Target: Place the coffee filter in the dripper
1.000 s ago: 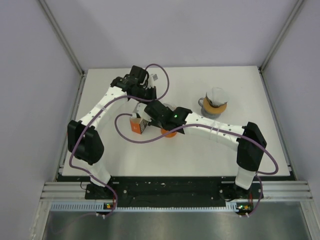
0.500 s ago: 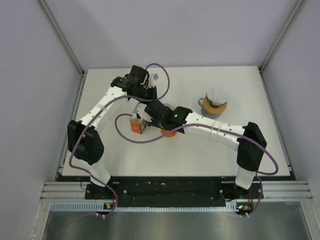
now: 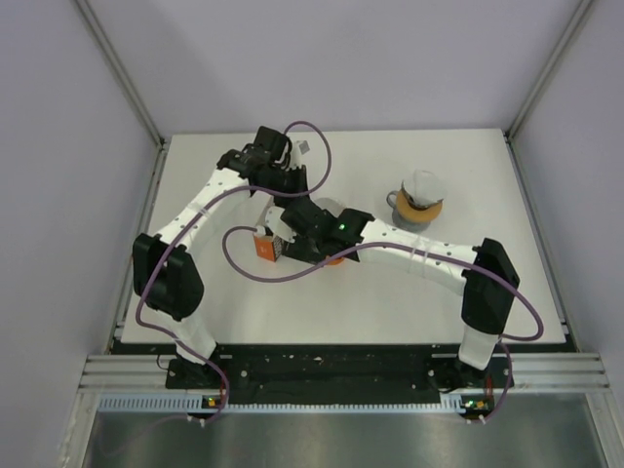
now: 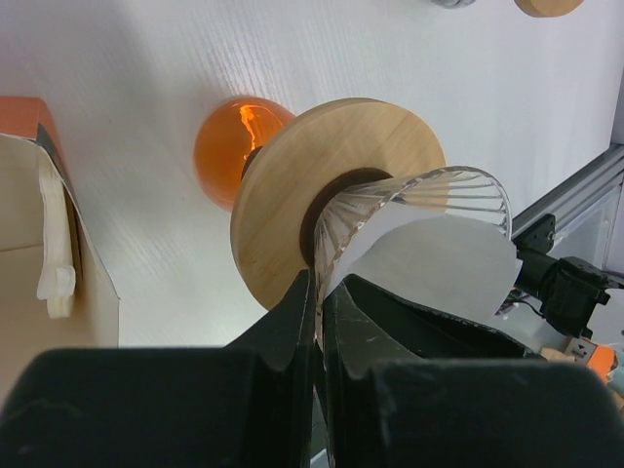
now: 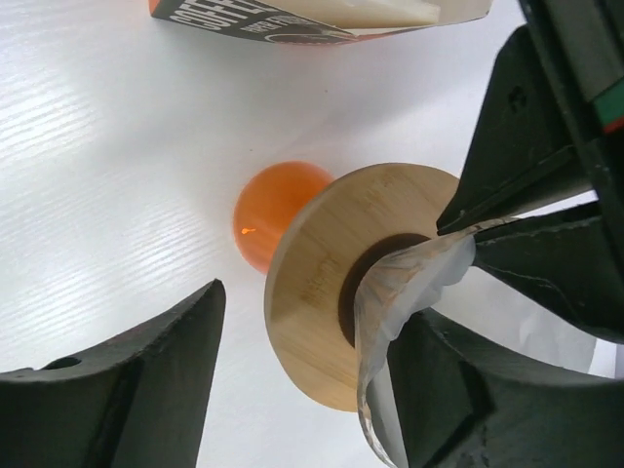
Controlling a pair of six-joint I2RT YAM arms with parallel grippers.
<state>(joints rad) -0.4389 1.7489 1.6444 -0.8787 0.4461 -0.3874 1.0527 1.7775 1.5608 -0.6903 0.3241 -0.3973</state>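
The dripper [image 4: 409, 200] is a ribbed glass cone in a round wooden collar [image 4: 292, 195], standing on an orange glass base [image 4: 219, 146]. The white paper coffee filter [image 4: 439, 268] lies inside the cone. My left gripper [image 4: 317, 288] is shut on the cone's rim, with the filter's edge pinched against the glass. My right gripper [image 5: 317, 312] is open, with one finger outside the cone and one inside it, and touching nothing. In the top view both grippers meet at mid-table and the right gripper [image 3: 297, 234] covers the dripper; only the orange base [image 3: 331, 259] shows.
An open orange filter box [image 3: 265, 244] stands just left of the dripper, close to the right gripper's left finger. A second dripper on a grey mug [image 3: 419, 200] stands at the right rear. Purple cables loop over the arms.
My right gripper has gone from shut to open at the dripper. The left gripper has kept its hold on the rim and has not moved.
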